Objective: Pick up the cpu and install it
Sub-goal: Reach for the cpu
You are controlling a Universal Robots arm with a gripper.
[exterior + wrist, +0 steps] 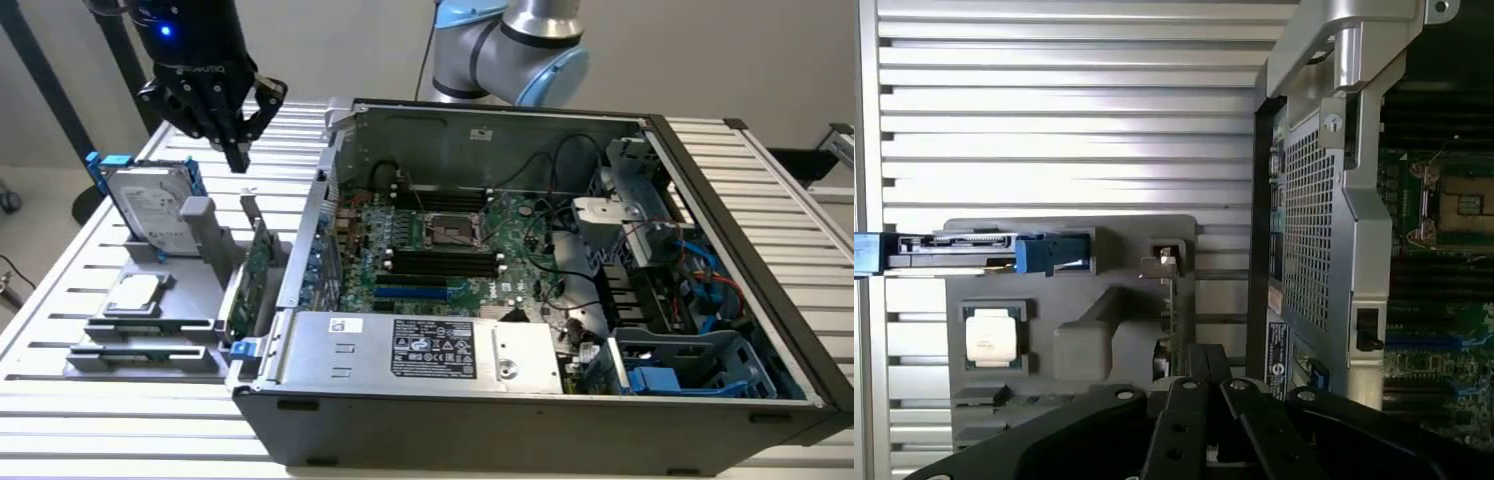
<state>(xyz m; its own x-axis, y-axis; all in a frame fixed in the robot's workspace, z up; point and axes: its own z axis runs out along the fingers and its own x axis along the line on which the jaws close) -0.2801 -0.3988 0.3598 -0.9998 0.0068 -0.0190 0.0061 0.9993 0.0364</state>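
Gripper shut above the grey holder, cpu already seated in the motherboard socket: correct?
No. The cpu lies in the grey holder, not the motherboard socket, as the exterior view shows. The gripper is shut above the holder.

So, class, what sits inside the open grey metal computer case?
A green motherboard with a square metal-framed socket, a silver power supply box and blue cables. The box hides whatever lies beneath it.

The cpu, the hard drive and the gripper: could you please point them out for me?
cpu (134, 293), exterior view, middle of its silver top.
hard drive (150, 208), exterior view, its silver face.
gripper (239, 160), exterior view, between its shut fingertips.
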